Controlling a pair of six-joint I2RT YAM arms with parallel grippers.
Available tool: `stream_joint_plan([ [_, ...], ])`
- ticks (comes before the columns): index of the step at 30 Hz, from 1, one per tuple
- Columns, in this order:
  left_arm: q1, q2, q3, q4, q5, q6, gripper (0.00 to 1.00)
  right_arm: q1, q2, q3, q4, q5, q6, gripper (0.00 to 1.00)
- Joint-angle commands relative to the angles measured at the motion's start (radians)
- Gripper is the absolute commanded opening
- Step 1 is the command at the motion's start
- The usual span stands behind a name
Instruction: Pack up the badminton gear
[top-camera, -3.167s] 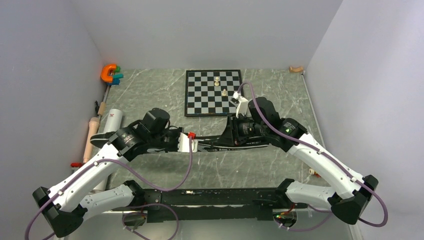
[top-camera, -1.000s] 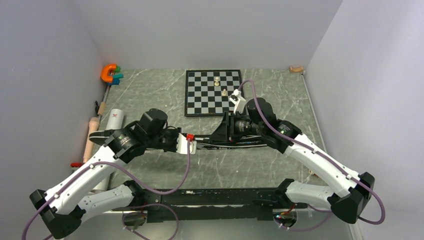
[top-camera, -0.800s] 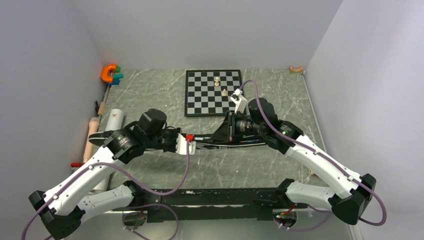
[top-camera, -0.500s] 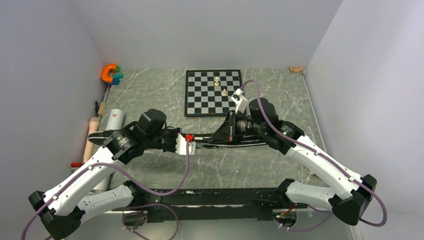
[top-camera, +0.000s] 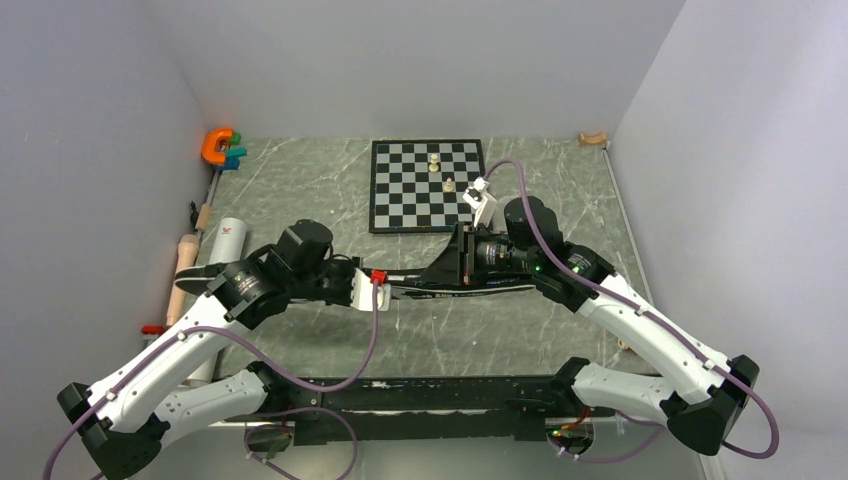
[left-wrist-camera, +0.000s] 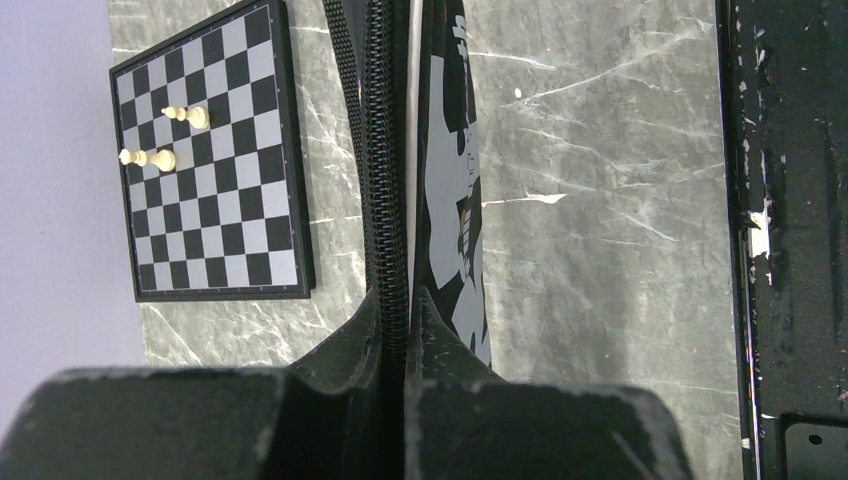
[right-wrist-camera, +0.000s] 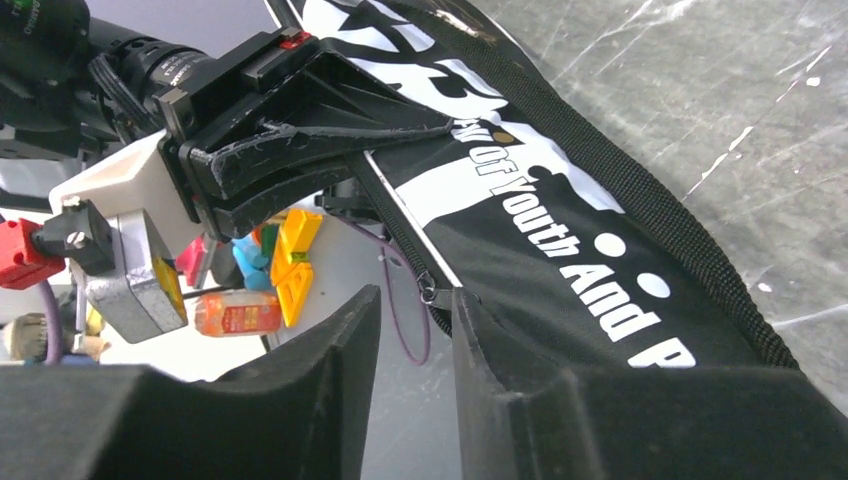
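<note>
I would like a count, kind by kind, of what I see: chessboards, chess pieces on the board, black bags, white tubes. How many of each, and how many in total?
chessboard: 1
chess pieces: 2
black bag: 1
white tube: 1
Total: 5

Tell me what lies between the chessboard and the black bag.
Only a bare strip of marbled table; the chessboard and the black bag lie apart. The left wrist view shows it.
</note>
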Motion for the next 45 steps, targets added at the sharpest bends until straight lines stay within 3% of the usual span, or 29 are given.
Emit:
stream_joint_plan([
  [1,0.004,-0.029,0.02,0.087,0.003,0.028,0.0,-0.001,-0.017,0.031,0.006,0.005,-0.017,0.46],
  [3,0.004,-0.029,0.022,0.083,0.006,0.029,0.0,-0.002,-0.021,0.059,-0.026,0.061,-0.04,0.55],
  [6,0.005,-0.029,0.022,0.081,0.007,0.028,0.0,-0.001,-0.02,0.104,-0.051,0.122,-0.065,0.58],
  [23,0.008,-0.012,0.041,0.088,0.01,0.026,0.0,0.038,0.06,0.049,-0.018,-0.001,-0.053,0.54],
  [38,0.008,-0.018,0.034,0.095,0.003,0.033,0.0,0.074,-0.015,0.008,0.08,-0.104,-0.015,0.48],
  [45,0.01,-0.02,0.036,0.096,-0.001,0.036,0.0,0.076,-0.03,0.004,0.043,-0.104,-0.036,0.48],
])
